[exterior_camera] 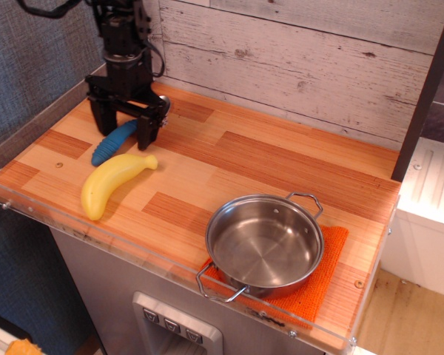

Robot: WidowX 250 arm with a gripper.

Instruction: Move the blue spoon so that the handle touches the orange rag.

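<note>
Straddling the thick ribbed bright-blue handle of the blue spoon [115,142], the black two-fingered gripper [125,131] hangs at the far-left corner of the orange-brown wooden countertop [266,159]. Its fingers are spread, one on each side of the handle near the bowl end, holding nothing. Judgement: the fingers are set across the handle's width so that closing would pinch the smooth part nearer the bowl, which looks the easiest place to get a firm hold.

Single view, overhead-oblique. The spoon lies flat, handle running toward 7 o'clock and the small shiny metal bowl toward 1 o'clock, mostly hidden behind the right finger. Whether the fingertips touch the wood cannot be told.

The yellow toy banana [112,182] lies just beside the spoon, at 6 o'clock from it, roughly parallel. Judgement: a lift is safer than a drag, since sliding could nudge it.

The bright orange coarse-textured rag [327,275] sits at the near-right corner, at 4 o'clock from the spoon and well apart. A round stainless steel pan with two loop handles [265,244] covers most of it; only the right strip and front edges show. Judgement: the handle tip must land on that exposed margin, so the spoon likely needs turning as well as carrying. Task not yet begun in effect.
</note>
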